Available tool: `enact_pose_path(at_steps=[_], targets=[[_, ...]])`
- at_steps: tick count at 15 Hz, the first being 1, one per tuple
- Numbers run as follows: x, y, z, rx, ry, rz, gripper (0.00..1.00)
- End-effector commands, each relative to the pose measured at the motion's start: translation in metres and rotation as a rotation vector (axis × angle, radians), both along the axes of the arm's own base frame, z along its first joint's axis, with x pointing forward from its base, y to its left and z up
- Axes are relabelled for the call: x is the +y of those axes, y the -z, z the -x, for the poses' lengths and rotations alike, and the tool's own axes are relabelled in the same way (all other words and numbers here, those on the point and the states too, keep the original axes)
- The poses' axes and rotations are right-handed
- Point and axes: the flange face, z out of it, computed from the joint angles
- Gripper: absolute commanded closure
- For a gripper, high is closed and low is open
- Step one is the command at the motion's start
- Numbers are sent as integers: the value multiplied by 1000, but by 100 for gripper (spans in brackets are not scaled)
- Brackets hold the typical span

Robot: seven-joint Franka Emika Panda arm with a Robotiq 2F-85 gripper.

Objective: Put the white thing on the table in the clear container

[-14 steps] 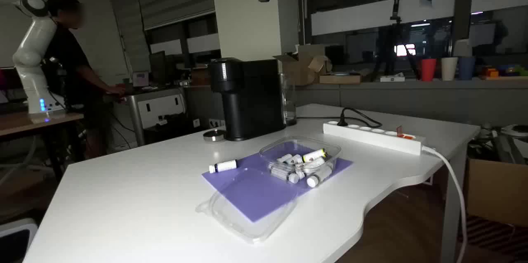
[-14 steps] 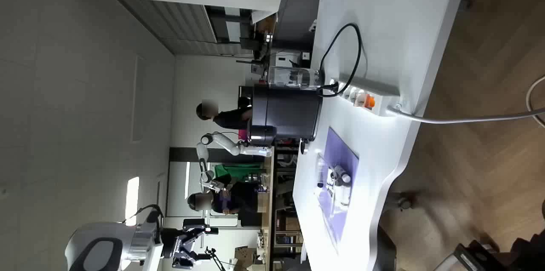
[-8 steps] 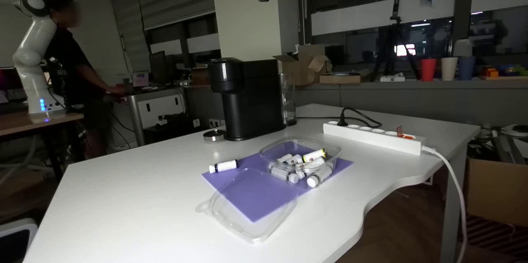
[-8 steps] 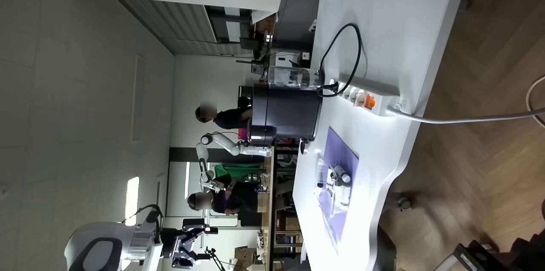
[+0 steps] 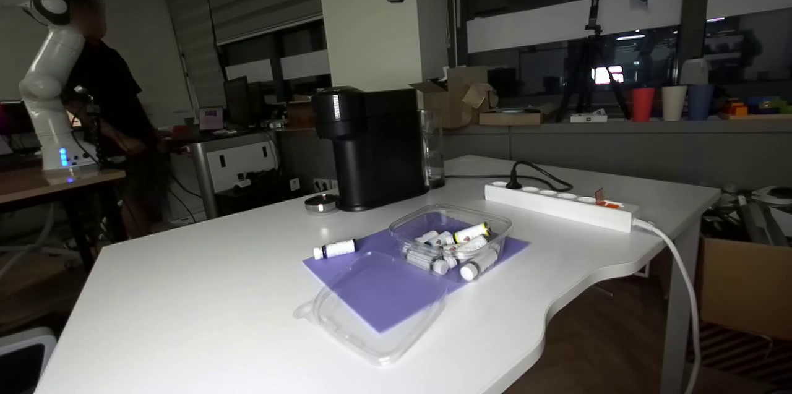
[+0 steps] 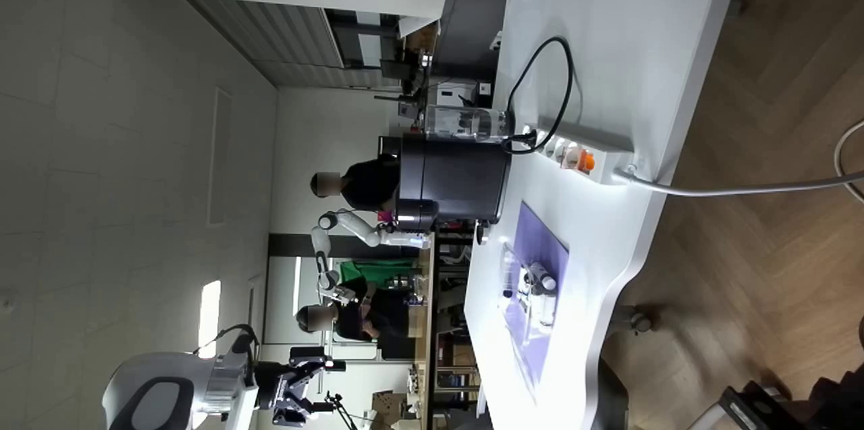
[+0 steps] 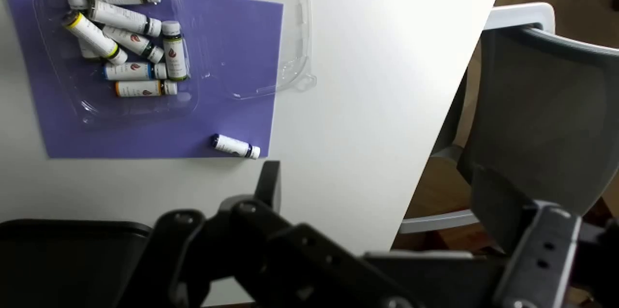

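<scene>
Small white cylindrical bottle (image 7: 233, 146) lies near, but outside, the shallow clear plastic container (image 7: 99, 100)

The small bottle is lying on its side; it has a white label, a white cap and one dark end. It rests on the flat purple sheet (image 7: 159, 141), and in the wrist view its cap points between three and four o'clock and reaches the edge of this sheet.

In the same view, the container stands at about ten o'clock from the small bottle, also on the sheet. Inside it lie several similar white-labelled bottles (image 7: 135, 71), some of them crossed over others. The flat clear plastic lid (image 7: 290, 32) is between twelve and one o'clock, partly over the sheet and partly over the white table (image 7: 348, 119).

The black two-finger gripper (image 7: 379, 177) has its fingers spread wide, with nothing between them; one fingertip shows between four and five o'clock from the small bottle. In an exterior view, the white and grey robot arm (image 6: 169, 383) which carries it is well apart from the table.

In an exterior view, the tall black machine (image 5: 390, 146) stands at one o'clock from the small bottle. The long white power strip (image 5: 557, 205) is between two and three o'clock, with a black plug (image 5: 513, 181) in one socket. Much farther, at ten o'clock, stands a person in a black shirt (image 5: 111, 91).
</scene>
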Motion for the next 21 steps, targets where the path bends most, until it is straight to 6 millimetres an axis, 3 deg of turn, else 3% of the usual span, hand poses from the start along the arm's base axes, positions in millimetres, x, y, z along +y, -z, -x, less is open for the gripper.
enact_pose_path(at_steps=[1,4,8,12,18,19,21], targets=[[0,0,-1,3,0,2,0],[1,8,-4,15,-2,6,0],[-14,31,-39,16,-209,71,0],[-21,77,-92,-65,-417,200,0],[3,163,-165,-160,-675,438,0],[-4,150,-140,-134,-614,387,0],[1,171,-146,-123,-629,385,0]])
